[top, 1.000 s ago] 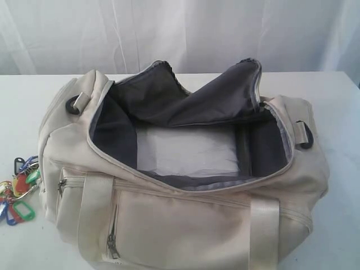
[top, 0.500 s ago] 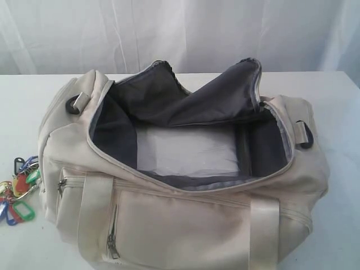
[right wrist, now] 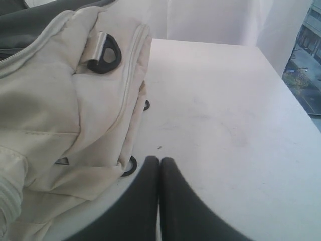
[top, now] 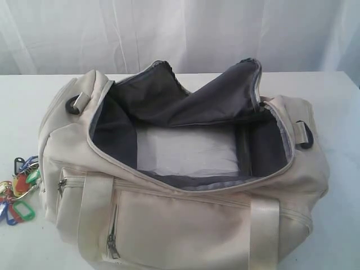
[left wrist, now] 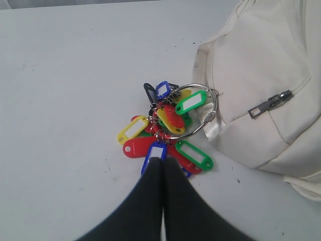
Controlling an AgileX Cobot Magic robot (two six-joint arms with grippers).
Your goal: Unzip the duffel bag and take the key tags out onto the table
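Observation:
The cream duffel bag (top: pixel 185 214) lies unzipped across the white table (top: pixel 22 107), its dark grey lining and a pale bottom panel showing. The key tags (top: pixel 17 191) lie on the table beside the bag's left end; in the left wrist view the key tags (left wrist: pixel 165 128) are a loose pile on a metal ring next to the duffel bag (left wrist: pixel 261 75). My left gripper (left wrist: pixel 163 159) is nearly shut, above the table just short of the tags. My right gripper (right wrist: pixel 159 159) is shut and empty beside the duffel bag (right wrist: pixel 60 100). Neither arm shows in the exterior view.
A black strap ring (right wrist: pixel 105 52) sits on the bag's right end, and another ring (right wrist: pixel 129 165) lies under its edge. A side pocket zipper pull (left wrist: pixel 271 103) faces the tags. White curtains (top: pixel 180 31) hang behind the table. Bare tabletop (right wrist: pixel 225 115) spreads right of the bag.

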